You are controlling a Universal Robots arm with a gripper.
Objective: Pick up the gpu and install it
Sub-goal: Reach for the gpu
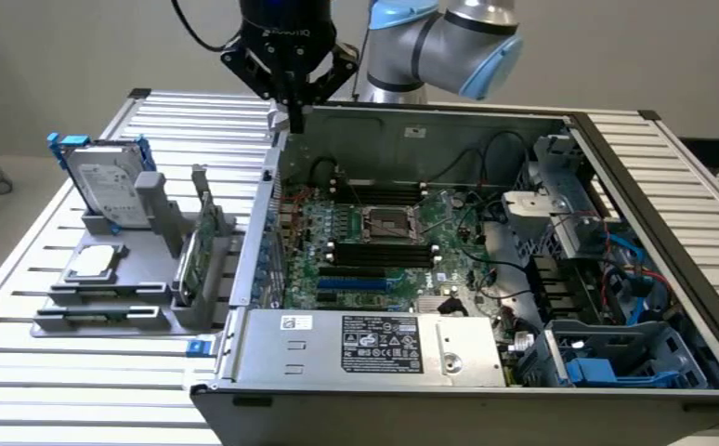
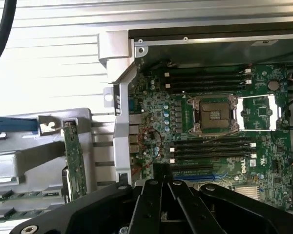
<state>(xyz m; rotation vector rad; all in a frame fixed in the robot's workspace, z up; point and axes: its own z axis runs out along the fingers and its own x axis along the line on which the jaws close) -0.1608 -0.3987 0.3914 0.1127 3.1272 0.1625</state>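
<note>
item: gpu (image 1: 199, 249), standing on edge in the grey holder (image 1: 149, 195) beside the open computer case (image 1: 434, 113), not yet picked up or installed; gripper (image 1: 289, 110) pressed together, empty, hovering over the case's upper corner, well apart from the card.

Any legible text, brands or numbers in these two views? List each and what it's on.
"DELL": white print on the motherboard.
Power supply label: lines of text and marks, too small to read.
Small white sticker beside it: too small to read.
Hard drive label: too small to read.
"ROBOTIQ": on the gripper's black body.
Nothing else legible.
</note>
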